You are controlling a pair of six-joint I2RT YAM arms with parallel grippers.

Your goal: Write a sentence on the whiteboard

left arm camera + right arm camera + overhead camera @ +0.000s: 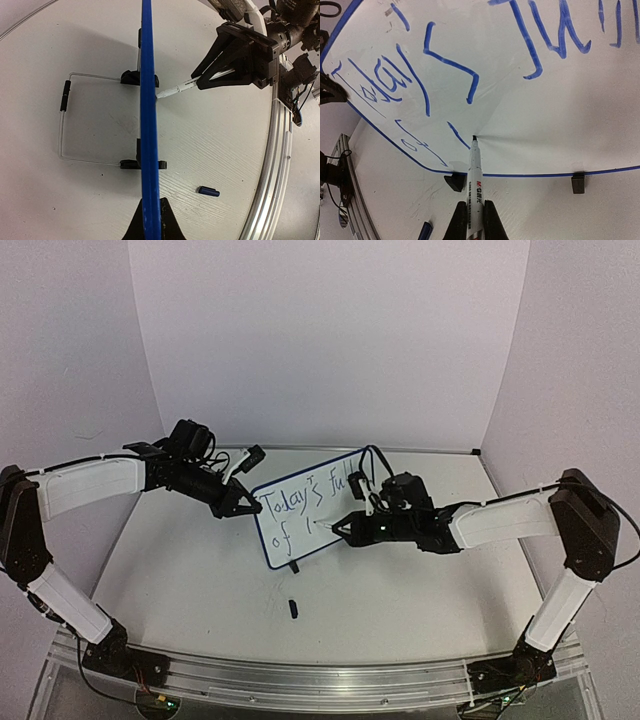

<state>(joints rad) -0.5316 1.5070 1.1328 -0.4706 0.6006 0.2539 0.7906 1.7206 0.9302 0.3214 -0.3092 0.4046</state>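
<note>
Top view: the whiteboard (310, 510) stands upright on its edge near the middle of the surface (200, 570), its written face turned toward the arm bases. The left pincer (252, 510) meets the board at its 9 o'clock edge. The right pincer (340, 527) reaches in from 3 o'clock, across the lower half of the face. The sentence (300, 502) is in blue strokes on two lines: "Today's full" above, then "of" and one short stroke below. A loose dark cap (293, 608) lies on the surface at 6 o'clock from the board, well apart from it.

Left wrist view: the board is seen edge-on as a blue rim (148, 125). The left pincer (148, 220) is pressed together on that rim, one finger on each side. A wire stand (62, 120) extends from the black clip feet (132, 77) toward 9 o'clock. At 2 o'clock, the right pincer (202, 82) holds the marker pen (175, 91) with its tip against the board.

Right wrist view: the right pincer (470, 220) pinches the white marker pen (475, 185), which points to 12 o'clock. Its tip is on the board face (545, 115), just beside the short stroke after "of".
</note>
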